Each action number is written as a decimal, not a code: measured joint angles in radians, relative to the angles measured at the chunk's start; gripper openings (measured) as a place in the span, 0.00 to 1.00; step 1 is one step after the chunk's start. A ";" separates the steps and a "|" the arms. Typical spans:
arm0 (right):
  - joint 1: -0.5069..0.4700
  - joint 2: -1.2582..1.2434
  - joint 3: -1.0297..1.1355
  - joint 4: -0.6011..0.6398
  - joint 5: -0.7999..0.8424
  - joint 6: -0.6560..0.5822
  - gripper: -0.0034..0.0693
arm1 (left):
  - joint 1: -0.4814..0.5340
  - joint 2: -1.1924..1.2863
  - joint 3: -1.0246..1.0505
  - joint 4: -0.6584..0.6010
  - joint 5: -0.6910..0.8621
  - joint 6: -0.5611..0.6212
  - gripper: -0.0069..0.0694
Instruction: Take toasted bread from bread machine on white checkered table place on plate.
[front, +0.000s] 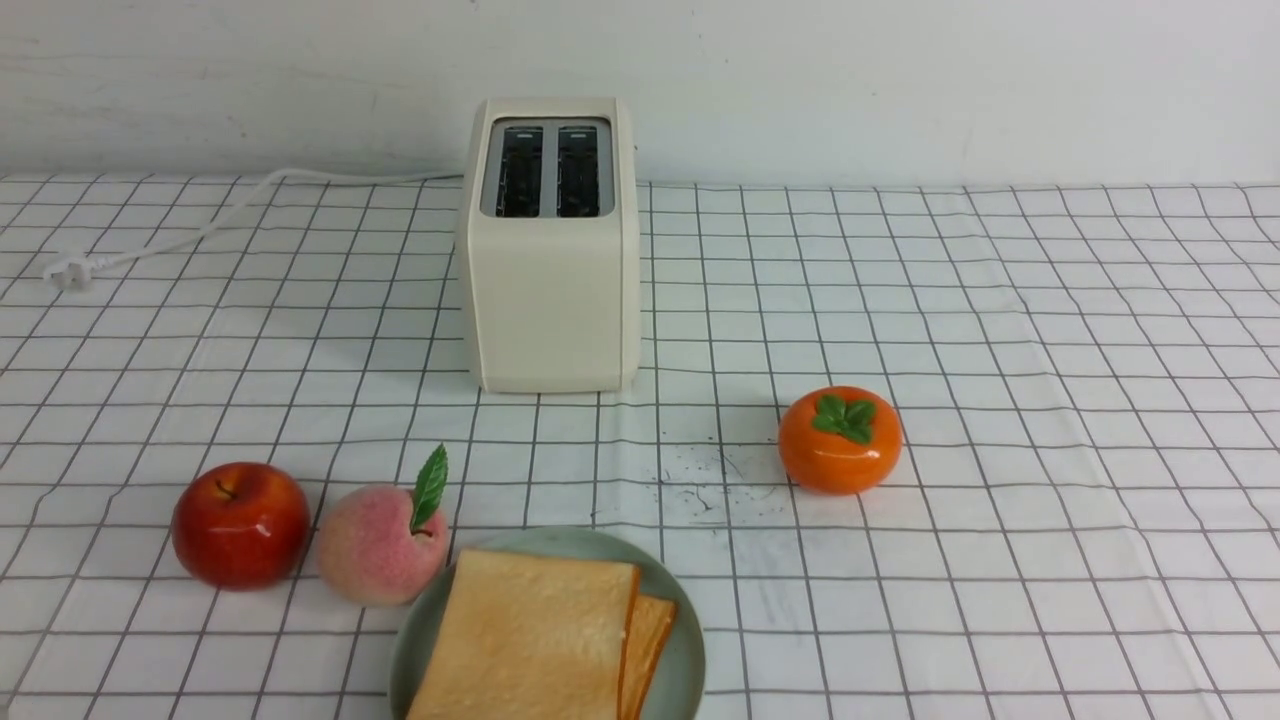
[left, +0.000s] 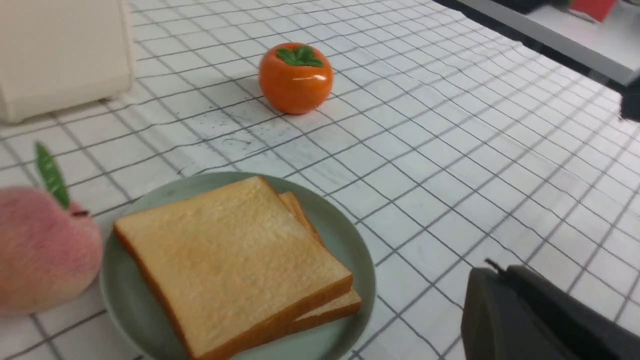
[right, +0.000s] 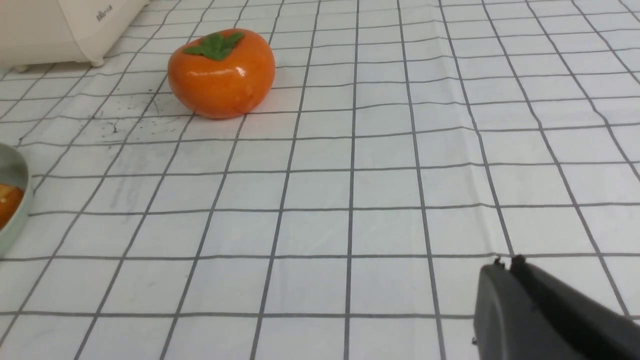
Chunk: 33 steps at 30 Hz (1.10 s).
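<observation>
Toasted bread (front: 530, 635) — 2 slices stacked on plate (front: 680, 660), crust edges offset

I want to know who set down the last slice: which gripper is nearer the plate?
Left. The left gripper is shut well above the table, short of the plate holding the toasted bread; the right gripper is shut farther off over bare cloth.
</observation>
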 joint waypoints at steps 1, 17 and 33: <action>0.000 0.000 0.000 0.000 0.000 0.000 0.06 | 0.050 -0.034 0.003 -0.048 0.002 0.036 0.07; 0.000 0.000 0.000 0.000 0.001 0.001 0.07 | 0.815 -0.375 0.200 -0.772 -0.004 0.934 0.07; -0.001 0.000 0.000 0.000 0.001 0.001 0.09 | 0.883 -0.375 0.217 -0.774 0.201 0.687 0.07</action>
